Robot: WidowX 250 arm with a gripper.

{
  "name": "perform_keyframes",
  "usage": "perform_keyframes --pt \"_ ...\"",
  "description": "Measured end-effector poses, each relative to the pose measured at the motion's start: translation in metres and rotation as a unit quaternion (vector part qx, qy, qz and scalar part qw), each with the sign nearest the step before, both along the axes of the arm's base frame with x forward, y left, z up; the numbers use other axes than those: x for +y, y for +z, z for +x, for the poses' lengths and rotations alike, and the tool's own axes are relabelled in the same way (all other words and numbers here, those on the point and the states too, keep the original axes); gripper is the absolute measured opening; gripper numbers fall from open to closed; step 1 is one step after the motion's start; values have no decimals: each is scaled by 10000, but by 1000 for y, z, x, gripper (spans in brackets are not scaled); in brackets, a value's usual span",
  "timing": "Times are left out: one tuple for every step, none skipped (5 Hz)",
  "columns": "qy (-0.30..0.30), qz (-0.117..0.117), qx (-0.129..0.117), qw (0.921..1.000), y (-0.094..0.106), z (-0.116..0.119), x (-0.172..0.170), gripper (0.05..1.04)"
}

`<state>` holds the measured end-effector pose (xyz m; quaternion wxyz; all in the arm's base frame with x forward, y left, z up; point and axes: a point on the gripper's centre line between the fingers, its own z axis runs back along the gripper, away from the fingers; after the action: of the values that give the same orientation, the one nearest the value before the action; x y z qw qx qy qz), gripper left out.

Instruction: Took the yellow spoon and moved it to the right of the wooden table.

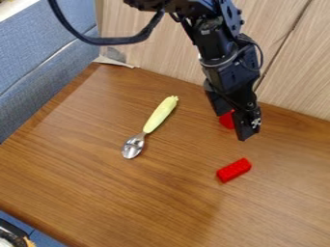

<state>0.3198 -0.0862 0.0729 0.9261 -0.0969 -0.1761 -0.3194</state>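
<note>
Yellow-handled spoon [155, 120], metal bowl toward the camera, lies slanted on the wooden table [84, 144]

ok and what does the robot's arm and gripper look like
The arm is black and blocky, with round bolt-like dots, a thick dark cable looping off its upper part and a thinner one above the gripper, which is also black with whitish markings.

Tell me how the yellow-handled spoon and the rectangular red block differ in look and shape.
The spoon is two-toned, a pale yellow handle with a shiny metal bowl, while the block is red all over. The spoon is long and slender with a rounded bowl; the block is short and boxy with straight edges. Both lie on the wooden table, each slanting from lower left to upper right in the view.
</note>
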Motion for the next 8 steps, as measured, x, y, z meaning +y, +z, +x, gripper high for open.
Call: perform_keyframes --pt "28 39 155 9999 -9 -3 1 999" --pt "464 270 211 9983 -12 0 21 999" --pt "1110 436 239 9926 -14 5 52 999" --pt "1800 537 350 9816 -19 6 85 999" --pt "2399 746 561 9663 -34 9 111 999" --pt "3063 1027 541 9448 -36 9 130 999" --pt "3461 1231 644 9278 -48 16 138 999" --pt "3629 1357 709 9192 -54 22 134 999"
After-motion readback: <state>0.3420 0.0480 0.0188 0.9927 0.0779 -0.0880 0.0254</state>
